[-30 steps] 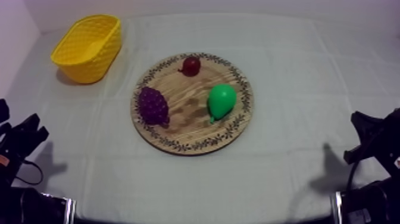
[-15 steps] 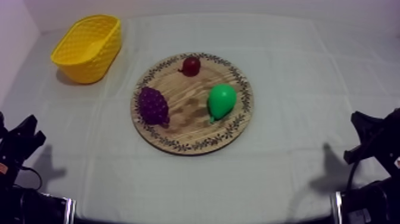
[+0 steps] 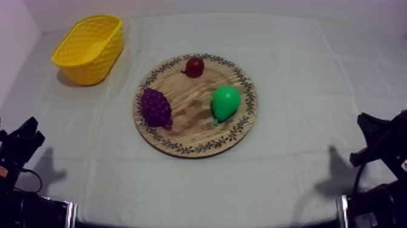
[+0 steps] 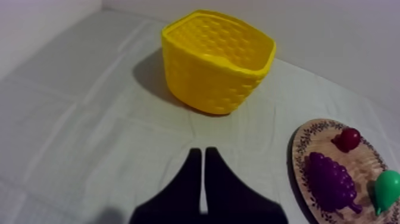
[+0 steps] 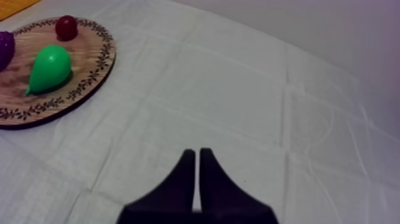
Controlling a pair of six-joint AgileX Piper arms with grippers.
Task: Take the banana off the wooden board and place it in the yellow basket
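The round wooden board (image 3: 194, 121) lies mid-table and carries a purple bunch of grapes (image 3: 155, 108), a green pear (image 3: 225, 102) and a small red fruit (image 3: 194, 67). The yellow basket (image 3: 91, 68) stands at the far left; what I see of its inside is only yellow weave. My left gripper (image 3: 23, 140) hovers well above the table at the left edge, and in its wrist view it (image 4: 199, 152) is shut on nothing, pointing at the basket (image 4: 208, 86). My right gripper (image 3: 368, 134) rests low at the right edge, also shut (image 5: 194, 154) over bare cloth, with the board (image 5: 83, 56) off to one side.
Grey-white cloth with fold creases covers the table. A wide strip of bare cloth separates each gripper from the board. The left wrist view catches the grapes (image 4: 330, 182), red fruit (image 4: 348, 139) and pear (image 4: 388, 189) beside the basket.
My left gripper has drawn back a little toward the lower left edge. The right arm, the fruit and the basket have stayed put.
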